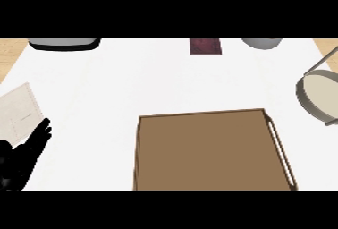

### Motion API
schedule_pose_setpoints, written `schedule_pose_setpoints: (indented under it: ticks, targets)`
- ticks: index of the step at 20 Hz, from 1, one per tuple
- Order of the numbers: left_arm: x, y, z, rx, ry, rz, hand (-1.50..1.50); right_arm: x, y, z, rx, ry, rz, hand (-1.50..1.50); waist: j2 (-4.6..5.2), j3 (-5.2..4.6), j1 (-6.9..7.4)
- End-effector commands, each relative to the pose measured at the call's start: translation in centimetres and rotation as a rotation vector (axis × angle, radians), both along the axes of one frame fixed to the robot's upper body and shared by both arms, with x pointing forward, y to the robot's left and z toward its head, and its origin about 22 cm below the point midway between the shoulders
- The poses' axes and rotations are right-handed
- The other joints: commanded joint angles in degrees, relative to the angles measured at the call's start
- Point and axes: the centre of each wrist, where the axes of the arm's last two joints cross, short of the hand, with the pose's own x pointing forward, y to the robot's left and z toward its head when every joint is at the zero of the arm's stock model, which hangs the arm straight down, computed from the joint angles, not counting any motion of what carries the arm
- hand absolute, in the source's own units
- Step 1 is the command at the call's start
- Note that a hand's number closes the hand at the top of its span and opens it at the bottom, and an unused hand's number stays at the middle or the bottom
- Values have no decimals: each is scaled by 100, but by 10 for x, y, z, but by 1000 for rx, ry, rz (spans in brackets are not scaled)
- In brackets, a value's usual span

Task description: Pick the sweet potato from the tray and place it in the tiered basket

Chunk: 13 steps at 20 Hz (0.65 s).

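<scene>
Looking down at the brown tray (pixel 204 152) near the counter's front edge: its surface shows bare, no sweet potato visible anywhere, so its location and long axis can't be told. Tiered basket (pixel 317 96) sits at the right edge, well apart from the tray. Left hand (pixel 23 154) rests lower left, fingers straight and relaxed, holding nothing; right hand out of view.

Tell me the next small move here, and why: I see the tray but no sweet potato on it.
Probably hold and re-check rather than reach. The brown tray shows only bare surface, with no sweet potato anywhere in view. The tiered basket sits at the right edge, its visible tier bare. Only the left hand shows, open and resting at the lower left.
</scene>
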Motion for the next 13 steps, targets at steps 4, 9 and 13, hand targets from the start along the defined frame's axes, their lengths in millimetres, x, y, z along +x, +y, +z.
schedule_pose_setpoints:
  ticks: [4,9,13]
  targets:
    - [14,-1,6,-18,0,26,0,-57,-63,14,361,-153,-27,-150,28,-30,-192]
    - [-2,-2,-2,-28,6,57,0,-116,-114,3,515,-286,45,-150,-14,-23,-270]
    - [0,6,-3,-12,-16,52,0,-155,-142,-23,583,-267,110,-150,13,-28,-228]
